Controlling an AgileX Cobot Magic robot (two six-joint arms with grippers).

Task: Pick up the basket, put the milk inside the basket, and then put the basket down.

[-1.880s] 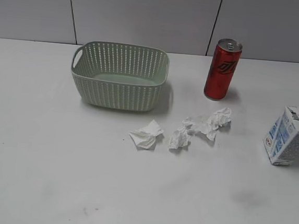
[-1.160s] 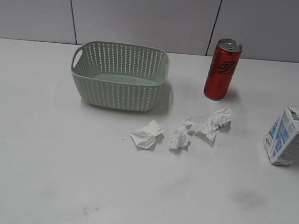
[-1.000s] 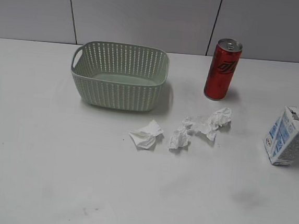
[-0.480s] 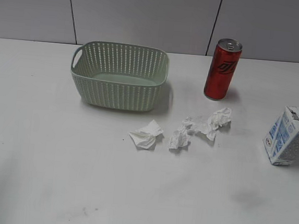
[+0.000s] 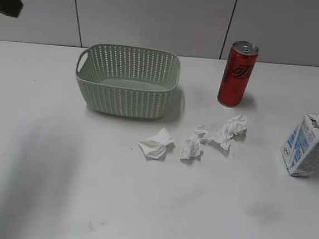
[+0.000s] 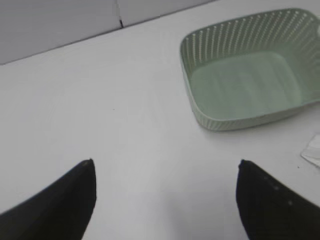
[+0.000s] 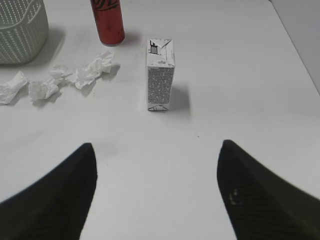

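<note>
Table (image 5: pixel 140 207) carries everything, and nothing is grasped. The basket (image 5: pixel 127 80) stands upright and empty at back left, open side up, ready to be lifted by its cut-out handles. A can (image 5: pixel 237 74) stands to its right, and the milk (image 5: pixel 307 145) stands at the far right edge, well apart from the basket. Tissues (image 5: pixel 191 139) lie between them. The left end effector (image 6: pixel 165 200) hovers open near the basket; the right end effector (image 7: pixel 156 195) hovers open, facing the milk.
</note>
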